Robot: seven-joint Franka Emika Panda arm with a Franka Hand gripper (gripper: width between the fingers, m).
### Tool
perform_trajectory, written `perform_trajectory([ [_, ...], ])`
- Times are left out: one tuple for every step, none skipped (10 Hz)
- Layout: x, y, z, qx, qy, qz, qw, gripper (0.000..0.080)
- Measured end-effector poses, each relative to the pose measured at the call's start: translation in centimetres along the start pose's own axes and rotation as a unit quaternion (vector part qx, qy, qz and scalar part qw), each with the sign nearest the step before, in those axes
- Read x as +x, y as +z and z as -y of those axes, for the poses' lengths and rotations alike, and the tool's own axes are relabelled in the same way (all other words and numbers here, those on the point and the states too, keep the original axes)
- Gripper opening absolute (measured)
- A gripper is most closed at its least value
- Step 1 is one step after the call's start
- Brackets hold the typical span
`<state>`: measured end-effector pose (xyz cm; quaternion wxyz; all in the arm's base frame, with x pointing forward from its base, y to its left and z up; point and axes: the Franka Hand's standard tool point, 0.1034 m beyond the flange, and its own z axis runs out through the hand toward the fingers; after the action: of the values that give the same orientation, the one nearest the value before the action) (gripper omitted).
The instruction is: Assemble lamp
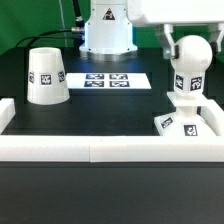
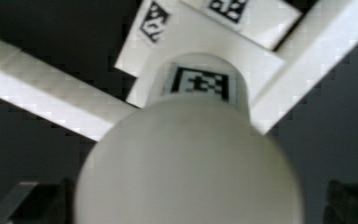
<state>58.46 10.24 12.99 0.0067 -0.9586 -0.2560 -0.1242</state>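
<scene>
The ball-shaped bulb [image 1: 191, 62] stands upright with its tagged stem on the flat square base block [image 1: 190, 126], at the exterior view's right by the front wall. My gripper [image 1: 186, 42] reaches down over the top of the bulb. In the wrist view the bulb [image 2: 186, 150] fills the middle. A dark finger [image 2: 30, 202] shows on each side of it, with a thin dark gap to the bulb, so the gripper [image 2: 190, 204] is open around it. The base [image 2: 229, 25] lies beyond the bulb. The cone shade [image 1: 47, 75] stands at the exterior view's left.
The marker board [image 1: 112, 80] lies at the middle back, in front of the arm's white pedestal [image 1: 107, 35]. Long white border walls run along the front [image 1: 100, 148] and both sides of the black table.
</scene>
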Motion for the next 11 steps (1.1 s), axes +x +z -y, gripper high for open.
perform_trajectory([
  [-0.4,0.2,0.6,0.014,0.007,0.040,0.999,0.0699],
  [-0.3,0.2,0.9,0.024,0.008,0.076,0.997,0.0699],
  [-0.4,0.4,1.1,0.033,0.007,0.103,0.994,0.0699],
  [-0.6,0.5,1.1,0.042,0.003,0.135,0.990,0.0699],
  [-0.5,0.9,0.8,0.041,0.001,0.131,0.991,0.0699],
  [-1.0,1.1,0.7,0.040,0.001,0.129,0.991,0.0699],
  [-1.2,1.3,0.7,0.040,0.000,0.128,0.991,0.0699],
  [-1.6,1.6,0.7,0.040,0.001,0.129,0.991,0.0699],
  [-1.8,1.6,0.7,0.040,0.001,0.129,0.991,0.0699],
  [-1.8,1.7,0.7,0.040,0.003,0.130,0.991,0.0699],
  [-1.8,1.7,0.8,0.040,0.005,0.130,0.991,0.0687],
])
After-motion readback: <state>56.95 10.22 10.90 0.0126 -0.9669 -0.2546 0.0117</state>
